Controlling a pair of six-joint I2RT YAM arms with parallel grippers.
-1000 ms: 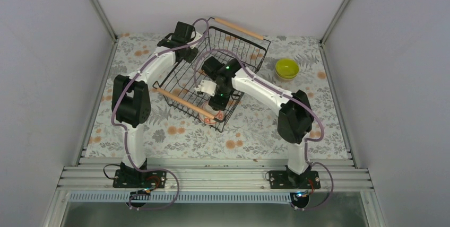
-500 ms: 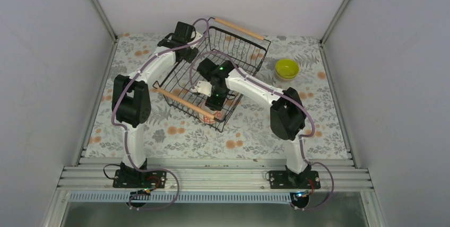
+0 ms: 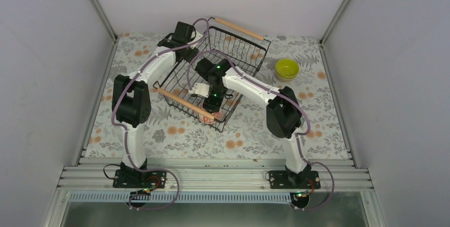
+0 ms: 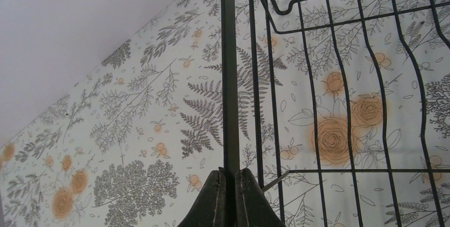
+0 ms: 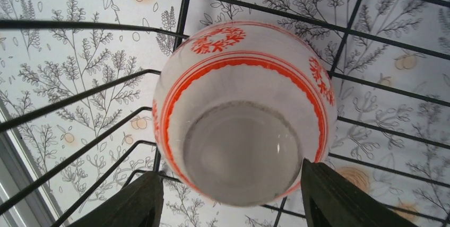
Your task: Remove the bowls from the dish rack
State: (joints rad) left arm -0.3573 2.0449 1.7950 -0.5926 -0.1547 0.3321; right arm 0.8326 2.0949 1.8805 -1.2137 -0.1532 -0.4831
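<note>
I'm pinching a bar of the dish rack (image 4: 228, 78) with the left gripper (image 4: 229, 173), and I'm holding the right gripper (image 5: 231, 173) spread around the red-patterned bowl (image 5: 239, 105) that's lying inside the rack.

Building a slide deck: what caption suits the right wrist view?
Open right gripper straddles the red-patterned bowl inside the black wire dish rack.
</note>
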